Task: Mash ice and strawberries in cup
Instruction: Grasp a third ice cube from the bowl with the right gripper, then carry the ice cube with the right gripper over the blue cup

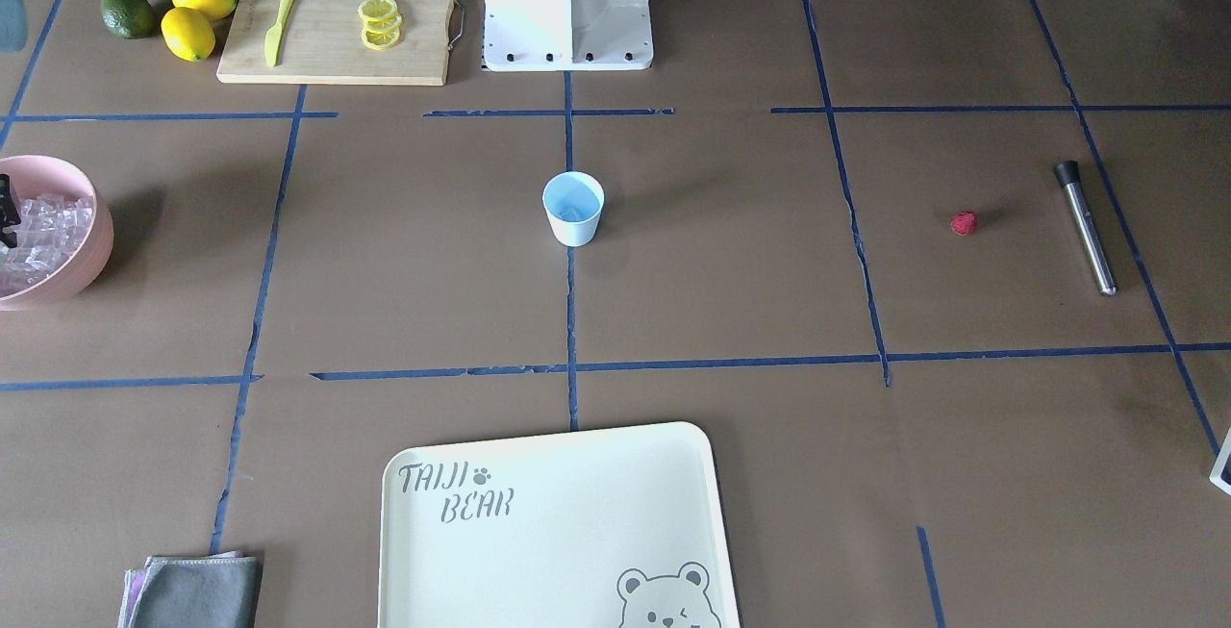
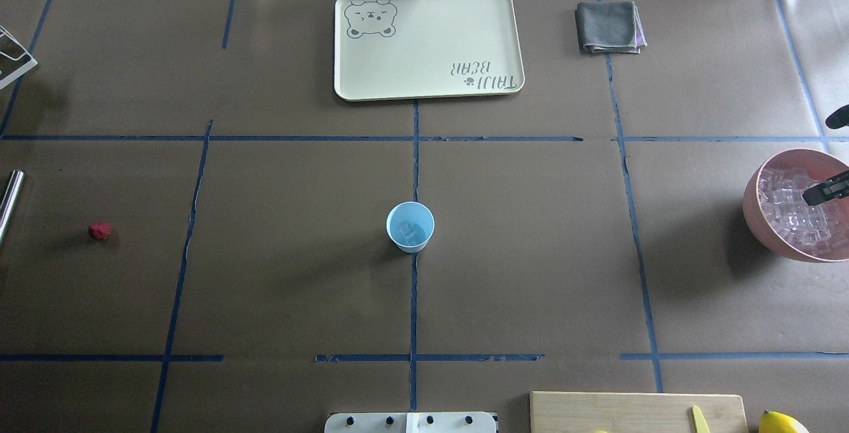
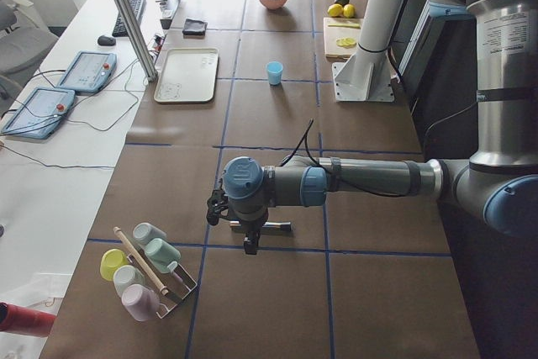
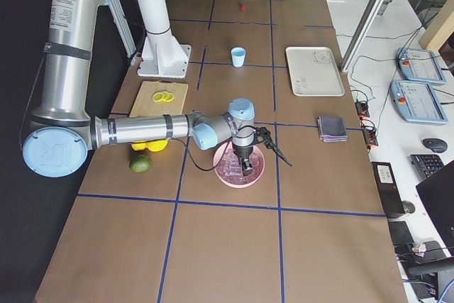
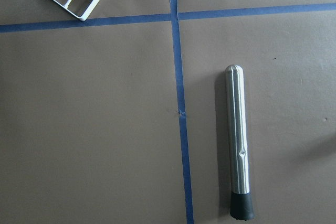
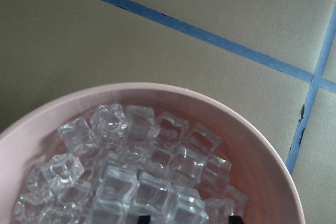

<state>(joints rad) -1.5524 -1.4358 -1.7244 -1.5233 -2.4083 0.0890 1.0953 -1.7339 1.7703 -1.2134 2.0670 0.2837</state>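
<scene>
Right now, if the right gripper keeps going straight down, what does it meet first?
Likely the ice cubes piled in the pink bowl directly beneath the right gripper; the gap is unclear.

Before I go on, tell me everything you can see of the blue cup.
The cup is small, pale blue and tapered, plastic by its look, with no handle and a lighter blue inside. It stands upright, mouth up, at the middle of the table, on a blue tape line. Clear ice lies at its bottom; I cannot tell how many cubes. The strawberry lies far off, not in it. Nothing else touches the cup.
</scene>
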